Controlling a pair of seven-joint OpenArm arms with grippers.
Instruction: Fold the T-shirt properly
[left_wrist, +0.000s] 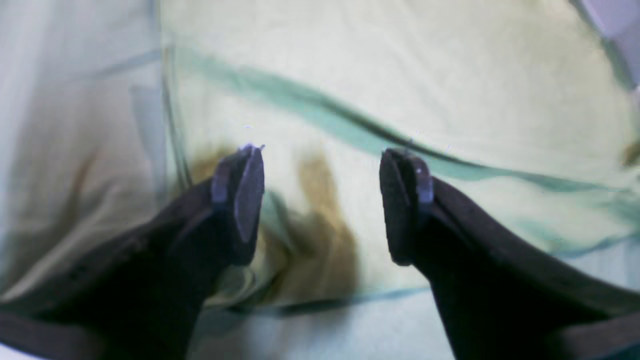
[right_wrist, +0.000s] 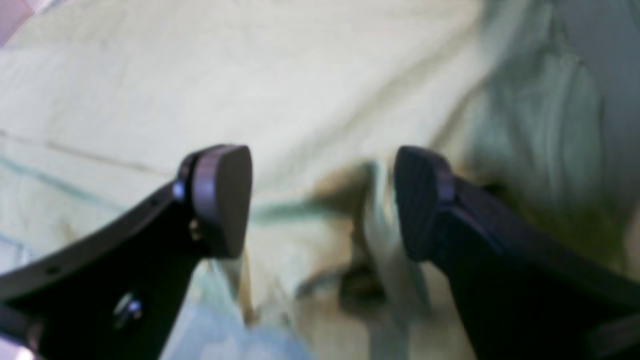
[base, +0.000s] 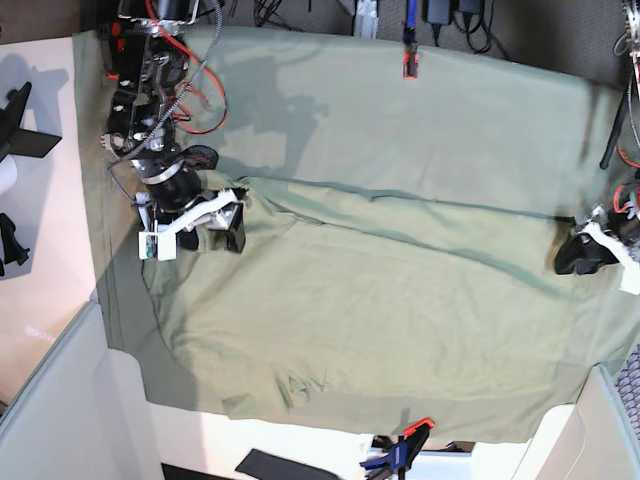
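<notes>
Pale green T-shirt (base: 370, 300) spread over the larger green cloth (base: 400, 110), reaching from nine to three o'clock, left pincer (base: 572, 262) at three, right pincer (base: 236, 212) at ten, both released above fabric

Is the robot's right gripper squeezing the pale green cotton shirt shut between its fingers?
No, the right gripper's fingers stand wide apart.

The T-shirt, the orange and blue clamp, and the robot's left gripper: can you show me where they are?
T-shirt (base: 380, 310): base view, on the middle of its cloth.
Orange and blue clamp (base: 399, 455): base view, on its blue part.
Left gripper (left_wrist: 322, 205): left wrist view, midway between its open fingertips.
</notes>
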